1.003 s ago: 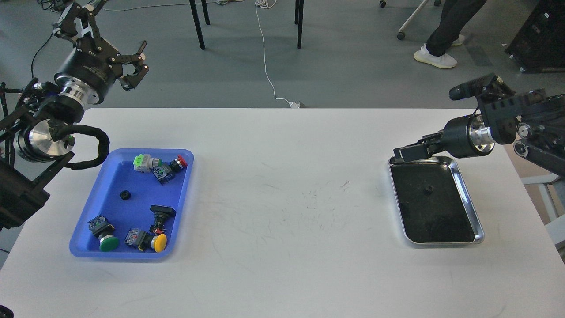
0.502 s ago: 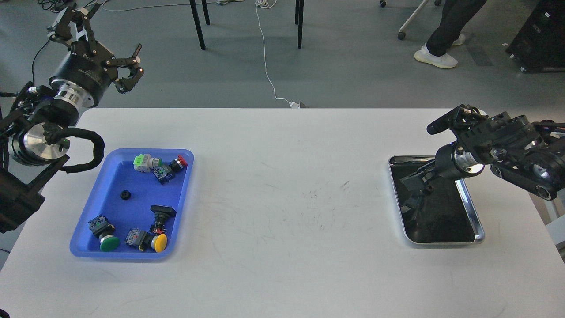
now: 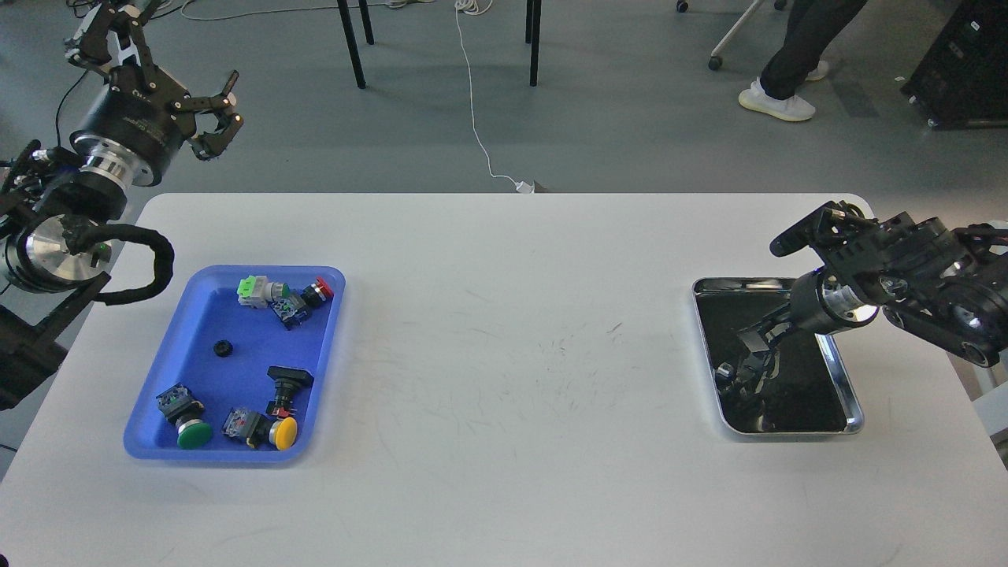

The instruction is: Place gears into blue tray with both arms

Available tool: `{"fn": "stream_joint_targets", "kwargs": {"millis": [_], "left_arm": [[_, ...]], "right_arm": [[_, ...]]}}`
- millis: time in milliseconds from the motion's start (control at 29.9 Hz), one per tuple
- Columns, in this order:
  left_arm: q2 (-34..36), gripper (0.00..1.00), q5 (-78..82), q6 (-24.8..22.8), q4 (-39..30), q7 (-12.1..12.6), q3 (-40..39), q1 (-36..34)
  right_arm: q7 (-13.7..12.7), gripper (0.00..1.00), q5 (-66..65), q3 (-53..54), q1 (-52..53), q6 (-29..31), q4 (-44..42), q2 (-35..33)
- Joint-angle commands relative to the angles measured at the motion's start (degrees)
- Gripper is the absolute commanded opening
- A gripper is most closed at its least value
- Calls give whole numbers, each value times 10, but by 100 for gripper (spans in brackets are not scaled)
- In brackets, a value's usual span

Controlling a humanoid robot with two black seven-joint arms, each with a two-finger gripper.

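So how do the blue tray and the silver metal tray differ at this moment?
The blue tray is matte plastic, on the table's left; the silver metal tray is shiny with a dark bottom, on the right. The blue tray holds coloured push-buttons and one gear; the silver tray's contents are hard to make out. The right gripper reaches into the silver tray; the left gripper is raised, away from the blue one. Both are rectangular, rimmed, lying flat.

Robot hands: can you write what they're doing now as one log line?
right hand: down in silver tray, grip unclear | left hand: open, raised past table | blue tray: one gear

Blue tray (image 3: 323, 370) lies left, silver tray (image 3: 854, 409) well apart right.
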Motion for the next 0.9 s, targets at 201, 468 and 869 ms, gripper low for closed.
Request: {"fn": "stream_joint_targets", "kwargs": {"millis": [201, 468, 869], "left_arm": [[1, 97, 0, 0, 0, -1, 0, 3], [7, 97, 0, 0, 0, -1, -1, 3], [16, 97, -1, 0, 0, -1, -1, 3]], "right_arm": [[0, 47, 0, -2, -11, -36, -1, 2], [1, 40, 0, -4, -12, -35, 0, -5], [2, 36, 0, -4, -14, -35, 12, -11]]}}
